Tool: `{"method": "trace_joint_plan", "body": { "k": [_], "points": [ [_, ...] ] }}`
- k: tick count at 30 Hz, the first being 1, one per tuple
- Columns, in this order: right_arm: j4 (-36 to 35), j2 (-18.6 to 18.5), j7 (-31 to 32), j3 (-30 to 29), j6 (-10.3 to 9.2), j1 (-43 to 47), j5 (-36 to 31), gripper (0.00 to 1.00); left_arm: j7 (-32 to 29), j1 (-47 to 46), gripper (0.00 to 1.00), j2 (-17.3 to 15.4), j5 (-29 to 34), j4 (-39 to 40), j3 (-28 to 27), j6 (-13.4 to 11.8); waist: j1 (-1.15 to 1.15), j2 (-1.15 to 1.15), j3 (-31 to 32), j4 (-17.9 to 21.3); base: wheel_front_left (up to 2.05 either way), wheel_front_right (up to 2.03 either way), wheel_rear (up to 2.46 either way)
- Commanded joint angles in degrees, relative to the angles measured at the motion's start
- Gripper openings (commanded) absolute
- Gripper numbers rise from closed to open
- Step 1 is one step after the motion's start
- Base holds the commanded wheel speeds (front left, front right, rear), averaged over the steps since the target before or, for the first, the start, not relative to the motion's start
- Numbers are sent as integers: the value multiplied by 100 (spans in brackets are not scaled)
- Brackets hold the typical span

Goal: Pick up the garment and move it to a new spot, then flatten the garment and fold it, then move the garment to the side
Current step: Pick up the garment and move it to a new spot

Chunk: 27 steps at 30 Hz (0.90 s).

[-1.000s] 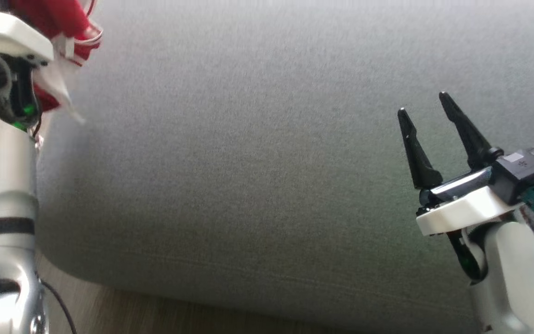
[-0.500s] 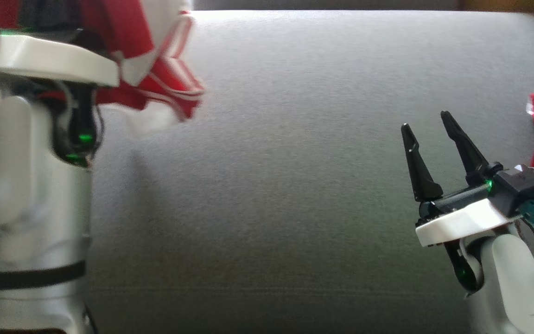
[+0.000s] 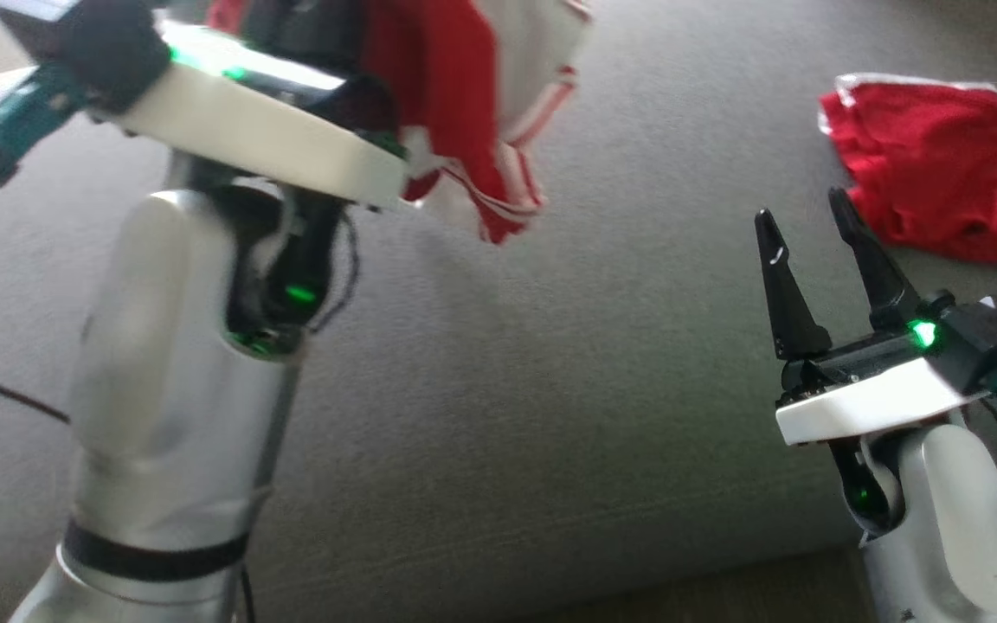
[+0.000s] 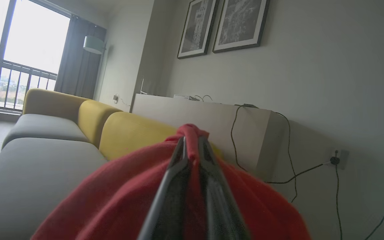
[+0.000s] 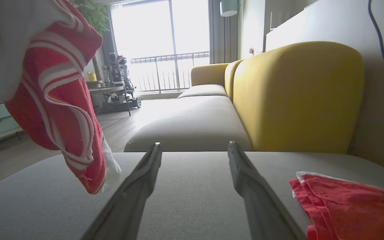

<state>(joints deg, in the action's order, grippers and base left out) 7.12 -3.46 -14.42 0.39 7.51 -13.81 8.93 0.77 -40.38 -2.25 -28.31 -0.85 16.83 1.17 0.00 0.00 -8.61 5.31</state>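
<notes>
Left gripper (image 4: pixel 192 146) pinches the red-and-white garment (image 3: pixel 455 104), hanging above the grey cushion (image 3: pixel 550 389), left of the wide-open, empty right gripper (image 3: pixel 801 209)

The garment (image 3: pixel 464 112) is soft, matt cloth, red with white bands, limp and creased. The red cloth (image 3: pixel 931 164) has the same dull finish. The seat (image 3: pixel 550 389) is grey woven fabric, fine-grained and matt; the backrest (image 5: pixel 295 93) is yellow fabric of a like weave. The right gripper (image 3: pixel 800 206) has dark, smooth plastic fingers (image 3: pixel 782 294) with a faint sheen, on a white plastic plate (image 3: pixel 862 407). The forearm (image 3: pixel 178 372) is silvery, satin-glossy. The floor (image 5: pixel 112 126) looks like pale wood.
</notes>
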Motion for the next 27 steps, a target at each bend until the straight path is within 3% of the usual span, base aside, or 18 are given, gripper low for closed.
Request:
{"method": "trace_joint_plan", "body": {
  "k": [1, 5, 8, 13, 18, 19, 20, 27],
  "points": [
    [-203, 57, -49, 146, -2, -259, 99, 100, -108, -324, 0, -77, -236, 415, 104, -103, 0, 0, -171, 341, 0, 0, 0],
    [-223, 57, -55, 122, -2, -334, 240, 100, -101, -289, 0, -66, -1628, 739, 535, -651, 0, 0, -292, 585, 0, 0, 0],
    [-273, 57, -56, 95, -2, -394, 324, 100, -51, -344, 0, -65, -1866, 519, 618, -985, 0, 0, -398, 682, 0, 0, 0],
    [-325, 57, -57, 95, -2, -467, 385, 100, -221, -67, 0, -144, -2214, -300, 305, -1226, 0, 0, -493, 748, 0, 0, 0],
    [-360, 57, -57, 16, -2, -502, 378, 100, -379, 294, 0, -688, -2167, -1449, 204, -1155, 0, 0, -582, 630, 0, 0, 0],
    [-346, 57, -57, 16, -2, -505, 349, 100, -333, 373, 90, -919, -1907, -1947, 332, -1149, 0, 0, -594, 541, 0, 0, 0],
    [-342, 57, -57, 25, -2, -511, 336, 100, -268, 392, 100, -984, -1816, -2163, 363, -1156, 0, 0, -601, 499, 0, 0, 0],
    [-346, 57, -57, 53, -2, -521, 216, 100, 669, 435, 100, -983, -1598, -2589, 313, -923, 0, 0, -535, 183, 0, 0, 0]
  ]
}}
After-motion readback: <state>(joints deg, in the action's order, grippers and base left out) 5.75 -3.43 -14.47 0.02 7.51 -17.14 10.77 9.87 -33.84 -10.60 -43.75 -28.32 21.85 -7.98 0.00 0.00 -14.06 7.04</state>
